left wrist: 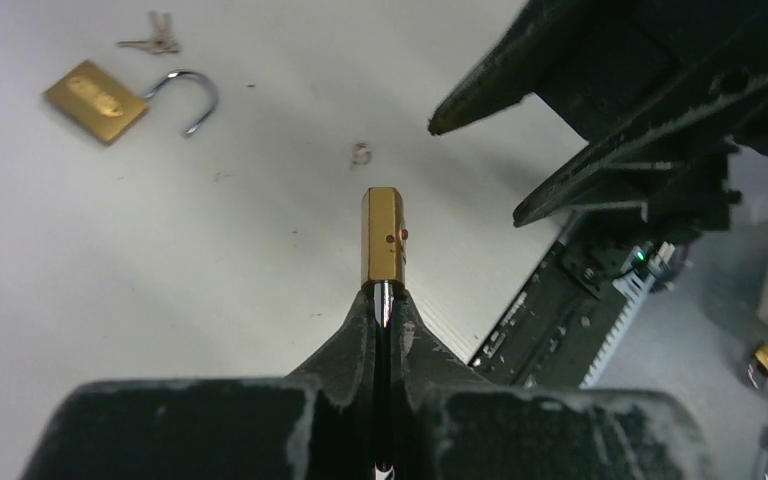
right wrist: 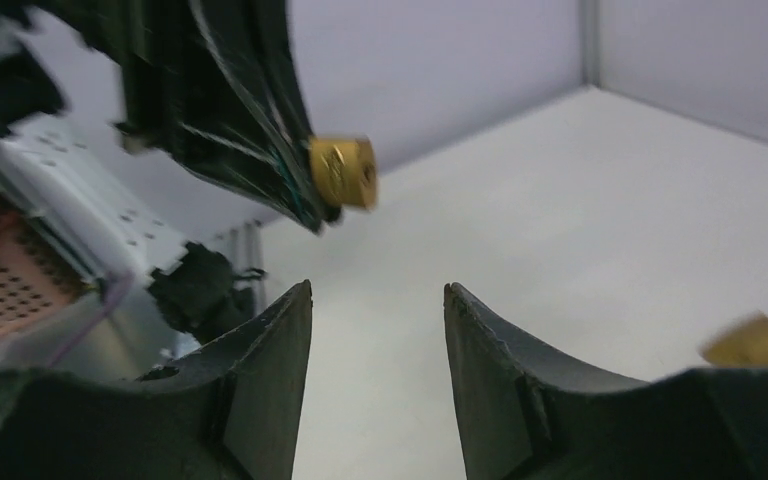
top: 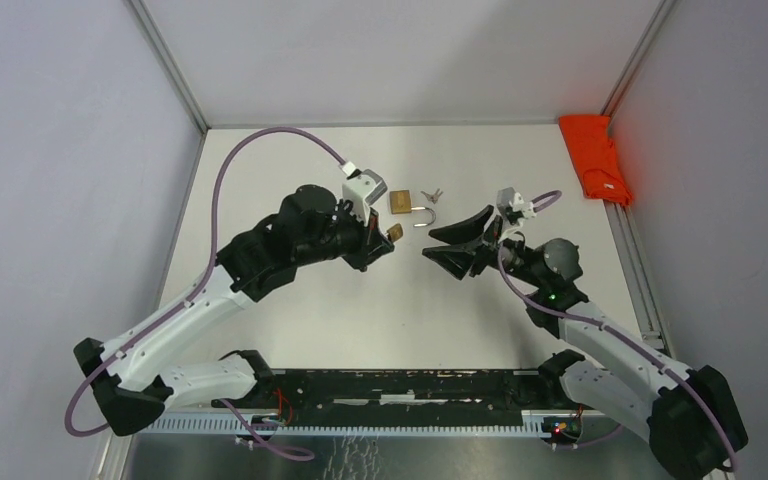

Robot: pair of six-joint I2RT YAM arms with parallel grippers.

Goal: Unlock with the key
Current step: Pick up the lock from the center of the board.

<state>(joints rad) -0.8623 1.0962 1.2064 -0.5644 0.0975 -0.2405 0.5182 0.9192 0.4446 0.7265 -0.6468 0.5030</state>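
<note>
Counted two arms in the overhead view, tips facing each other at mid-frame. Found the left gripper (top: 384, 238) clenched on one small brass padlock (top: 395, 232), just left of centre and clear of the table (top: 360, 300). In the left wrist view, saw that lock's body (left wrist: 382, 235) poking out past the shut fingertips (left wrist: 360, 320), with a sliver of silver metal pinched between them. Found the right gripper (top: 427, 245) released, jaws spread wide with nothing between, near the held lock on its right but apart from it. Saw the same from the right wrist: two parted fingers (right wrist: 280, 340) low in the frame and the held lock upper left of centre. Counted a second padlock (top: 401, 201) flat on the table above centre, its shackle swung open, and beside it to the right one small bunch of keys (top: 432, 194), seemingly two, too small to be sure. Noted one red cloth (top: 595, 160) at the upper right edge.
</note>
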